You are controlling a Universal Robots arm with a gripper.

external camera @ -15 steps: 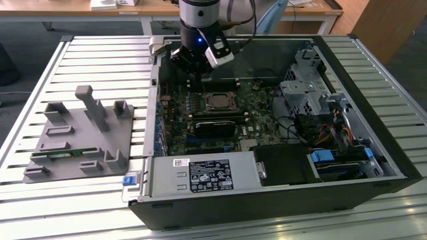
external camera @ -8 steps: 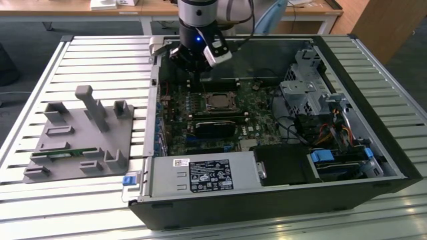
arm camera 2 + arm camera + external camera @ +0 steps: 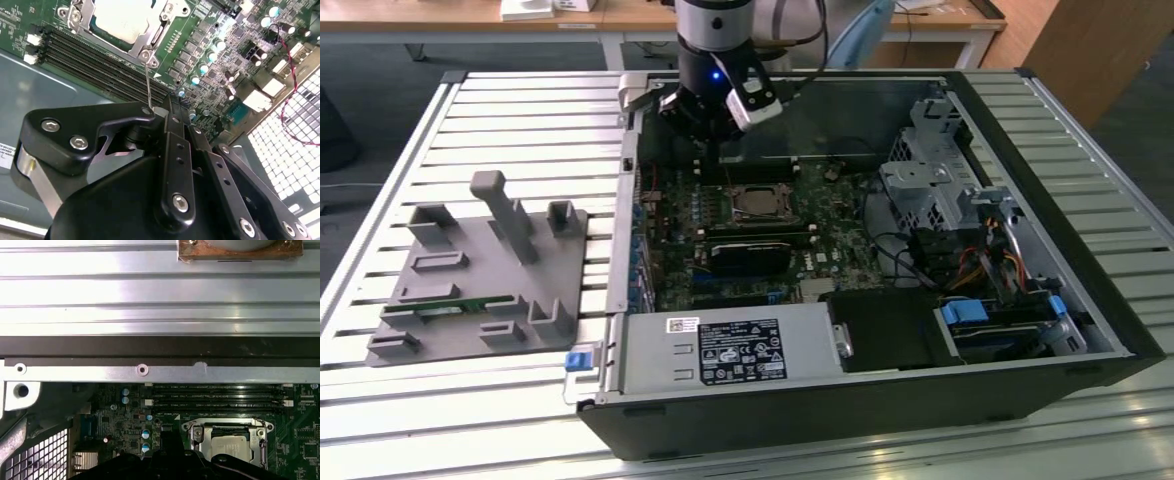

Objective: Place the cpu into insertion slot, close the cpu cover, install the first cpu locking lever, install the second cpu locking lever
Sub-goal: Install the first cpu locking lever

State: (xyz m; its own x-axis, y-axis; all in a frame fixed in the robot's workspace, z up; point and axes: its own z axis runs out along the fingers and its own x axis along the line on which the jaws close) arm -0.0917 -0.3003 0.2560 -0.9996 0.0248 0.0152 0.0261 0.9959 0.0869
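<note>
on the slatted table [image 3: 520,110], well off to the exterior view's left of the insertion slot [image 3: 734,205], lies a grey fixture [image 3: 480,270] with upright posts and a small green strip in one of its grooves. next along is the open computer case [image 3: 1081,200], with the slot on its green board in the left half.

the gripper [image 3: 704,125] hangs inside the case just past the far side of the slot, slightly to the exterior view's left of it. the claw is clenched.

the cpu [image 3: 122,17] sits in the slot, its silvery top showing through the window of the cpu cover [image 3: 150,42], which lies flat over it. a thin wire locking lever [image 3: 148,82] rises from one corner of the slot and runs up to the gripper's tip [image 3: 167,107]; whether it is gripped there cannot be told. the long memory slots [image 3: 95,57] lie beside the slot, between it and the gripper.

a black card [image 3: 747,255] sits on the near side of the slot, and beyond that a labelled power supply [image 3: 727,350]. to the exterior view's right of the slot stands a metal drive cage [image 3: 927,190].
</note>
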